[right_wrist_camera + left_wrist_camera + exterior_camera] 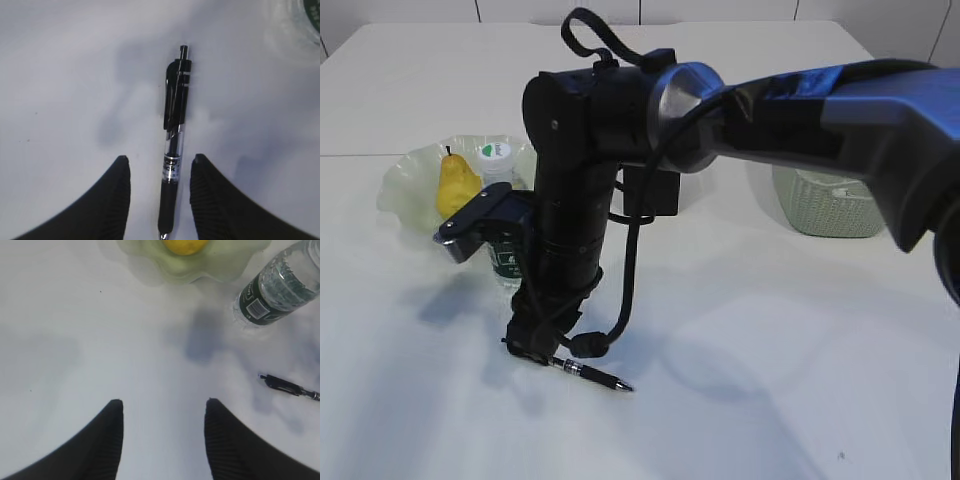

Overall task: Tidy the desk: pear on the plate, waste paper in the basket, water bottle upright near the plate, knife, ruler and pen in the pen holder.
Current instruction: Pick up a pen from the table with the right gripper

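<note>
- The right gripper [157, 172] is a little above the desk [60, 75], its jaws parted over the pen [175, 150] without visibly pressing it.
- The pen lies flat beneath the fingers [117, 190]: black grip section nearest the wrist, clear barrel, black clip and clicker pointing away.
- The left gripper [162, 415] hangs spread wide above bare desk, holding nothing.
- Ahead of it sits the plate [150, 267] with the pear [185, 245]; ahead and right stands the water bottle [272, 295], upright.
- Beyond the right arm, the basket [825, 205] rests well apart.
</note>
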